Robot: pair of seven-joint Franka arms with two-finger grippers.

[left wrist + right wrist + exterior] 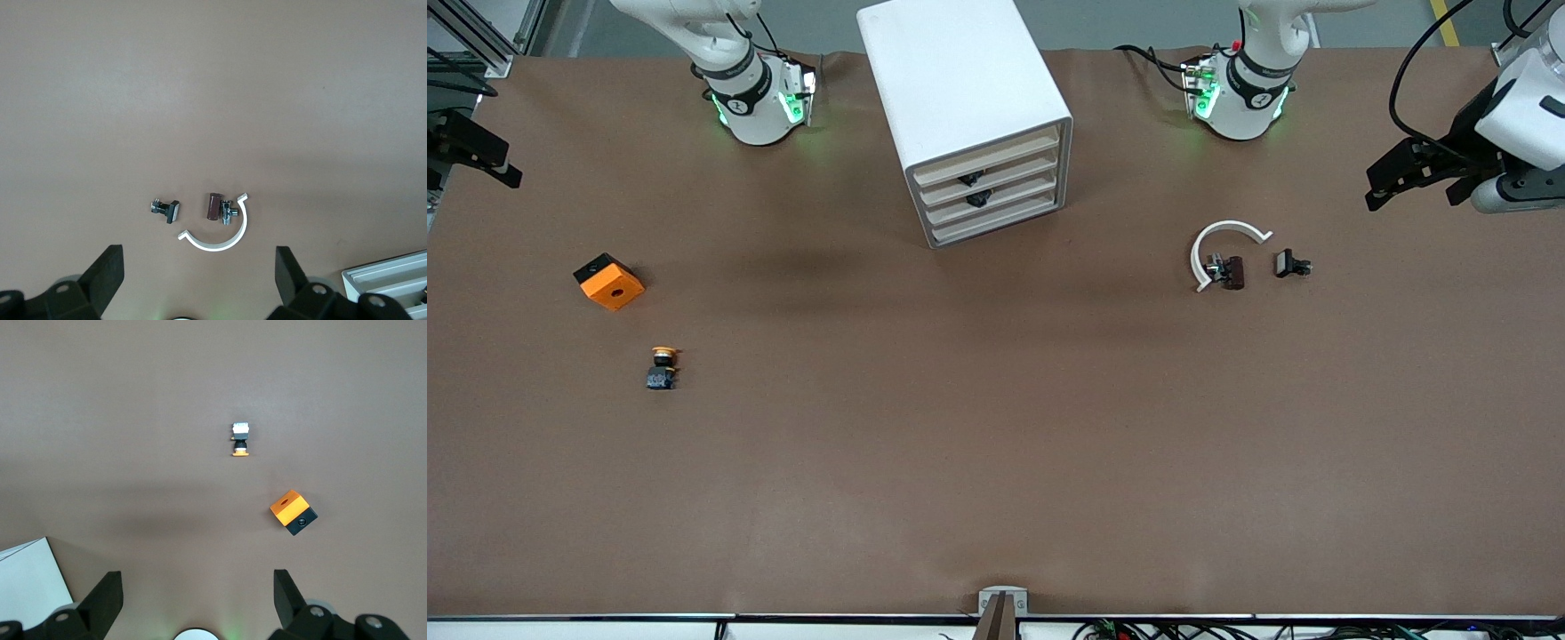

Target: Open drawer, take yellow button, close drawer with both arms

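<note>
No readable brand or label on any object; the markings on the arm bases at the top of the front view are too small to make out. White drawer cabinet (966,116) at upper centre of the front view, all drawers pushed in, small dark handles on the middle fronts. The button (663,367) lies on the brown table (996,444) in the lower left part of the front view, toward the right arm's end, yellow-orange cap pointing toward the robots, body nearer the camera. Orange block (609,281) with a hole sits just above it in frame, apart from it. Right of centre: white curved clip (1221,247) touching a dark brown piece (1232,272), and a small black piece (1290,264) just beside, not touching. Left gripper (1418,173) at the right edge of the front view, raised over the table's end, arm folded back, fingers (107,273) spread apart, holding nothing. Right gripper (476,151) at the left edge, likewise raised, fingers (107,597) apart and empty. Both wrist views look straight down at the table; the right wrist view shows the button and block, the left wrist view the clip group and a corner of the cabinet.
</note>
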